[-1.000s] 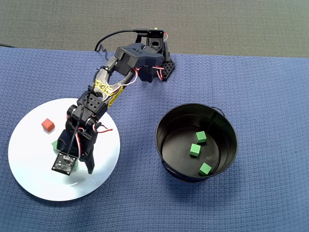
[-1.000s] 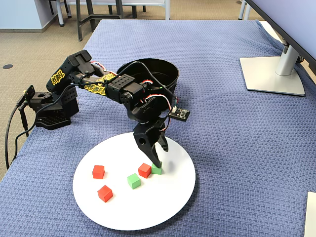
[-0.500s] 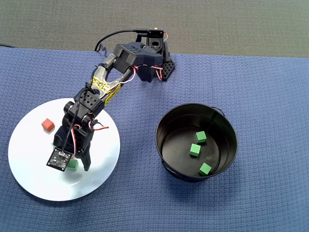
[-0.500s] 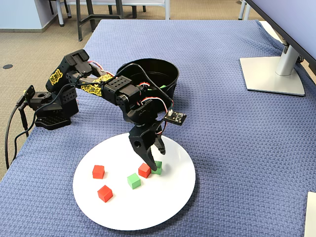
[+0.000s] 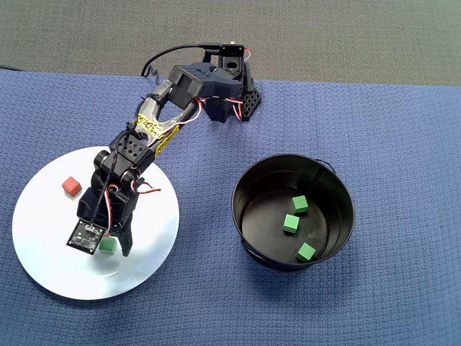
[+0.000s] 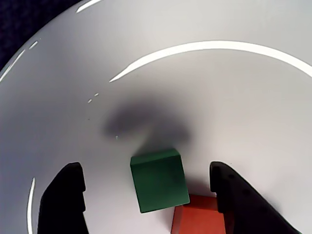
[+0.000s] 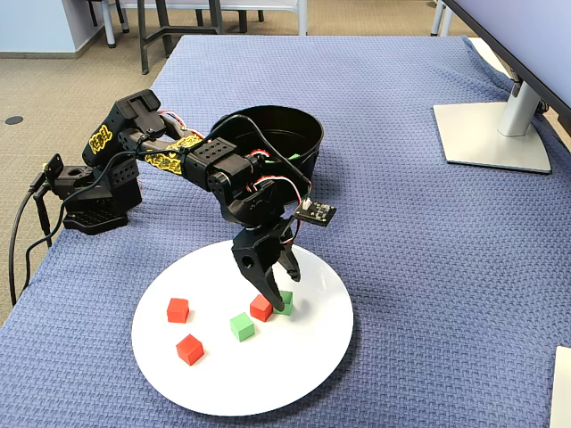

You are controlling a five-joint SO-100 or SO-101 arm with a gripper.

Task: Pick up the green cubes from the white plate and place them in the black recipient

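1. Your gripper (image 6: 146, 187) has its jaws spread, one finger (image 6: 66, 200) on each side of a green cube (image 6: 159, 180) in the wrist view, and neither finger touches it.
2. That cube lies flat on the white plate (image 6: 204, 97), with a red cube (image 6: 200, 220) touching its lower right corner in that view.
3. Looking at the fixed view, you have the gripper (image 7: 275, 301) low over the plate (image 7: 303, 374), a second green cube (image 7: 241, 326) just left of the red one (image 7: 260, 308), and two more red cubes (image 7: 177, 309) farther left.
4. From overhead, the black recipient (image 5: 248, 189) stands well apart on the blue cloth (image 5: 403, 144), holding three green cubes (image 5: 291, 223).
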